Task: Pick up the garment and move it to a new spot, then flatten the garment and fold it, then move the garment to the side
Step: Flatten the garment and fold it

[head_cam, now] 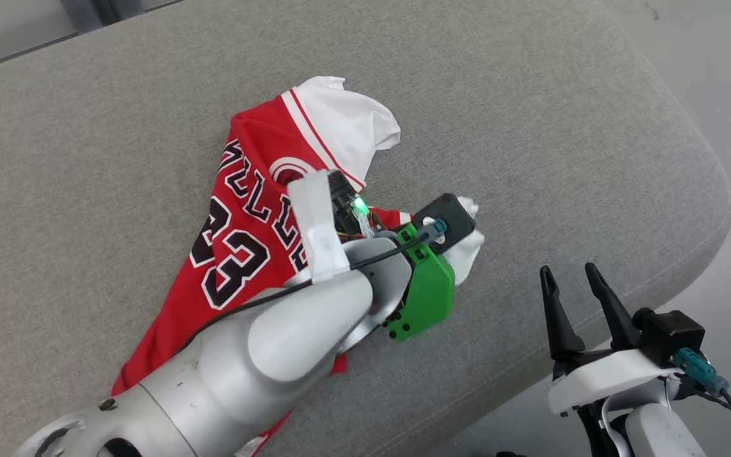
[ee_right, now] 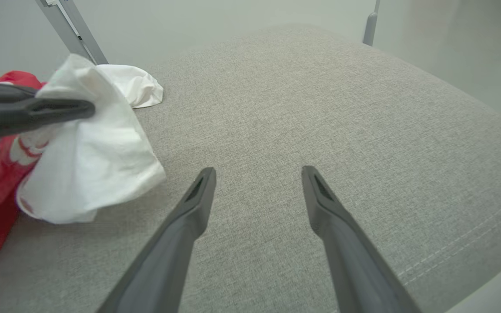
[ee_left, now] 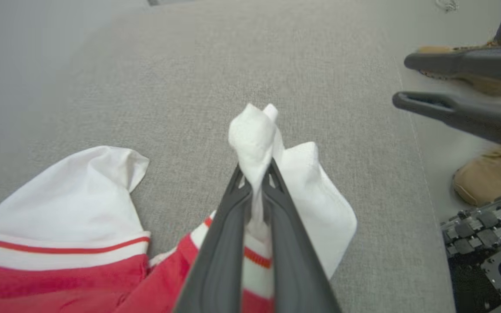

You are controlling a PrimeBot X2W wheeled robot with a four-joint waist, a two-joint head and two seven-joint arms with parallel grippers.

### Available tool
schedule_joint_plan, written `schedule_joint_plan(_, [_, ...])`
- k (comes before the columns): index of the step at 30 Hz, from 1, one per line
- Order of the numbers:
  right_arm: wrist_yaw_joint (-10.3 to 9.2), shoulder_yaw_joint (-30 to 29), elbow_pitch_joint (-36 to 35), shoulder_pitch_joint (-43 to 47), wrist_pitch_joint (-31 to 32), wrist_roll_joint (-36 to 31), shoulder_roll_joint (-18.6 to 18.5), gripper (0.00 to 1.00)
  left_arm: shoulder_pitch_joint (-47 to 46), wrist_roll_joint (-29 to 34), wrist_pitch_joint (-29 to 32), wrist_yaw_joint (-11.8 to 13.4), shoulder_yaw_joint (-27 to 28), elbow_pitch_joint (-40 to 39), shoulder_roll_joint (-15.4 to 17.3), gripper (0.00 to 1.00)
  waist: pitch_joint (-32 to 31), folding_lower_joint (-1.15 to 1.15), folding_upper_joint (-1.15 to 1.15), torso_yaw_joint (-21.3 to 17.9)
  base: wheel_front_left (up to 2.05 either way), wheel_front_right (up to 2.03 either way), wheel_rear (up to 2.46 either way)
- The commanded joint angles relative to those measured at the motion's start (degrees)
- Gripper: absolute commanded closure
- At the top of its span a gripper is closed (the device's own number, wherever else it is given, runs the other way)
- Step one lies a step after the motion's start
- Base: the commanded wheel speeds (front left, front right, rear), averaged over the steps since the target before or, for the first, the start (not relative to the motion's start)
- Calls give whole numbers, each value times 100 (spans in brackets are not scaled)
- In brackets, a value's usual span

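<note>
The garment (head_cam: pixel 245 254) is a red jersey with white sleeves and the number 23, lying crumpled on the grey cushion (head_cam: pixel 530 127). My left gripper (ee_left: pixel 255 167) is shut on a bunched white sleeve (ee_left: pixel 252 130) at the garment's right side, and the cloth sticks out past the fingertips. In the right wrist view that pinched sleeve (ee_right: pixel 94 165) hangs from the left gripper (ee_right: pixel 87 108) just above the cushion. My right gripper (head_cam: pixel 568 271) stands open at the cushion's near right edge, to the right of the garment, with nothing between its fingers (ee_right: pixel 198 195).
The cushion's rounded edge (head_cam: pixel 708 241) runs down the right, with pale floor beyond it. A person's tan shoes (ee_left: pixel 485 174) stand on that floor beside the robot's base (ee_left: pixel 485 234). A grey metal leg (ee_right: pixel 72 30) rises behind the cushion.
</note>
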Motion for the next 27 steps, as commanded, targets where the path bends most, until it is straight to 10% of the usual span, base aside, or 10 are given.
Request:
schedule_joint_plan(1, [-9, -17, -10, -9, 1, -42, -2, 0, -123, 89, -385, 215, 173, 56, -11, 100, -16, 0, 0, 41, 0, 0, 0])
schedule_joint_plan(10, [-9, -97, 10, 32, 1, -155, -1, 0, 360, 432, -2812, 1131, 486, 523, -180, 100, -54, 0, 0, 176, 0, 0, 0])
schedule_joint_plan(25, [-9, -110, 56, 39, 1, -193, -2, 0, 1272, 473, -3113, 682, -431, 882, -244, 100, -119, 0, 0, 295, 0, 0, 0])
schedule_joint_plan(27, [-9, -134, 69, 83, 1, -210, -2, 0, 1368, 432, -3110, 564, -461, 936, -244, 83, -162, 0, 0, 312, 0, 0, 0])
